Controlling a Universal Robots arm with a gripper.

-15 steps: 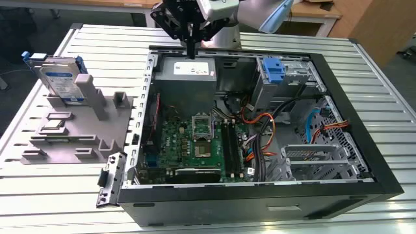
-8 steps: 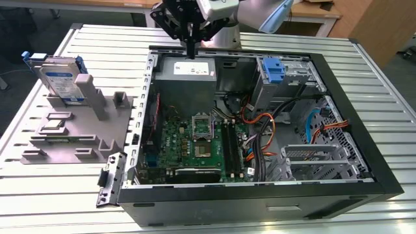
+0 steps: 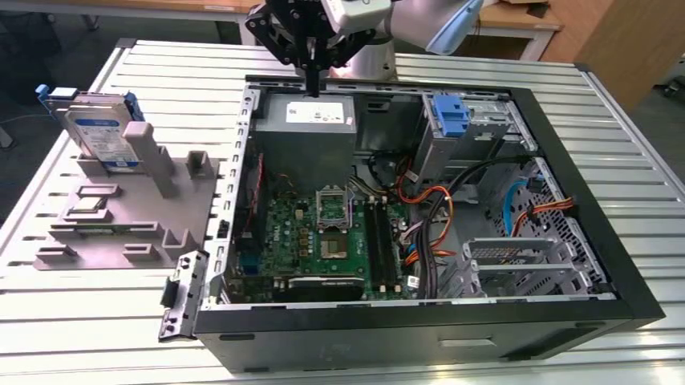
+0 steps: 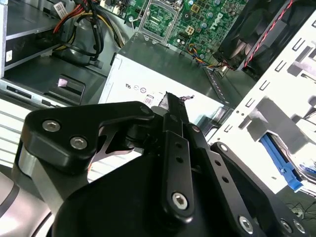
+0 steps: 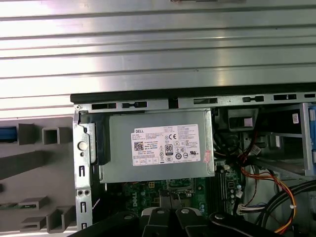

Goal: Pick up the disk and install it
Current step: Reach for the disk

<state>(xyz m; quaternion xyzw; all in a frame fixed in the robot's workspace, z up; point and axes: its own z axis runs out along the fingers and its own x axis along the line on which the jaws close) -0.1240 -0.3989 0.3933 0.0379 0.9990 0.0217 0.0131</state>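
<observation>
Ribbed silver metal table [image 3: 172,60] takes up most of the scene, w/ wooden desks behind it. At centre of the exterior view lies an open black tower PC case [image 3: 428,337]. Its side panel is off, so the green motherboard [image 3: 321,233] & the bays can be reached from above. Left of the case sits a grey plastic parts fixture [image 3: 107,241]. The disk [image 3: 102,132], a flat silver-grey hard drive w/ white-and-blue label & blue plastic side rails, stands on edge in a slot of that fixture, upper left of the exterior view. It's prob. stood upright so fingers can come down over its faces. Nothing touches it, & it is well apart from the arm. The black two-finger gripper [image 3: 314,84] hangs at top centre of the exterior view, pointing down, just above the large grey metal power-supply box w/ white sticker [image 3: 305,132] inside the case. Its jaws look drawn together w/ nothing between them. In the second wrist view the gripper [image 4: 173,98] reads as one closed bar over that sticker. A broad, blocky blue plastic latch piece [image 3: 450,116] lies on top of the drive cage, upper right of the case. Judging by this, the pick hasn't begun.
</observation>
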